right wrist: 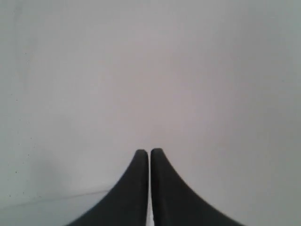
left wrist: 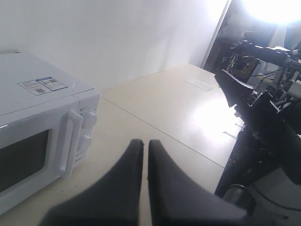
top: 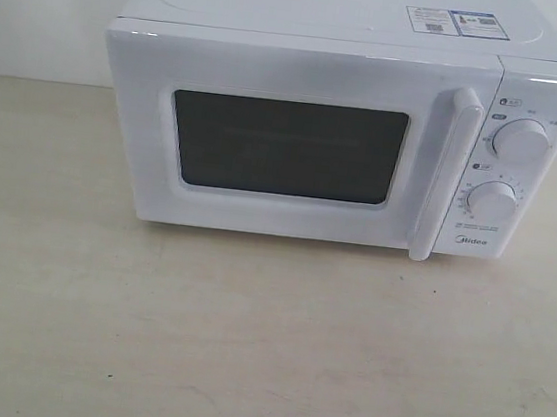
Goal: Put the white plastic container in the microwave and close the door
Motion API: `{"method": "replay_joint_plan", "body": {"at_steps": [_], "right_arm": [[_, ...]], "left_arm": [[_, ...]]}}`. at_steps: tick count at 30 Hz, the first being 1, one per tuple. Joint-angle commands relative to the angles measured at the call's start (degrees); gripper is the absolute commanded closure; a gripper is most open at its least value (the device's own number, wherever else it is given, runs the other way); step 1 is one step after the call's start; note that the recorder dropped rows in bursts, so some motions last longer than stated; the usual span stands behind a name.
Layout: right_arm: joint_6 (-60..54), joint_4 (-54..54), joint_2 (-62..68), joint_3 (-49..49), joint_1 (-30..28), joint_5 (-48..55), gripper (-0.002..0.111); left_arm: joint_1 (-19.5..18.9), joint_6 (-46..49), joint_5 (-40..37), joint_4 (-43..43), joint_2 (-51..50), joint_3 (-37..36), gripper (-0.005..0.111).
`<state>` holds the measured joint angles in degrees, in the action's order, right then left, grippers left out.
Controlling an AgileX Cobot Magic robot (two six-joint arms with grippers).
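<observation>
The white Midea microwave (top: 318,123) stands at the back of the table, its door (top: 286,139) shut, with the dark window and the vertical bar handle (top: 448,172) facing me. It shows again in the left wrist view as the microwave (left wrist: 42,122), off to one side of my left gripper (left wrist: 142,143), which is shut with nothing in it above the table. My right gripper (right wrist: 149,152) is shut and empty, facing a plain white wall. The white plastic container is out of view. Neither gripper shows in the exterior view.
The beige table (top: 263,348) stretches in front of the microwave. Two round knobs (top: 519,142) sit on its right panel. In the left wrist view a dark arm and cabling (left wrist: 268,99) stand beyond the table's edge under a bright light.
</observation>
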<state>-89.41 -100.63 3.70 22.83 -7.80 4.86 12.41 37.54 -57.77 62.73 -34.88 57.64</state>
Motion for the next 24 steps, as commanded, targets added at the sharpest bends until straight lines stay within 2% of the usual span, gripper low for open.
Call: {"method": "replay_joint_plan", "body": {"at_steps": [1,12,24], "right_arm": [[1.8,0.7,-3.4,-5.9,1.0,0.1,0.108],[2.2,0.7,-3.7,-17.5,8.9,-4.9,0.108],[0.4,0.7,-3.7,-17.6,9.1,-4.1,0.108]], "left_arm": [[0.1,-0.5,0.8,0.4,0.2,-0.2,0.102],[0.1,-0.5,0.8,0.4,0.2,-0.2,0.102],[0.1,-0.5,0.8,0.4,0.2,-0.2,0.102]]}}
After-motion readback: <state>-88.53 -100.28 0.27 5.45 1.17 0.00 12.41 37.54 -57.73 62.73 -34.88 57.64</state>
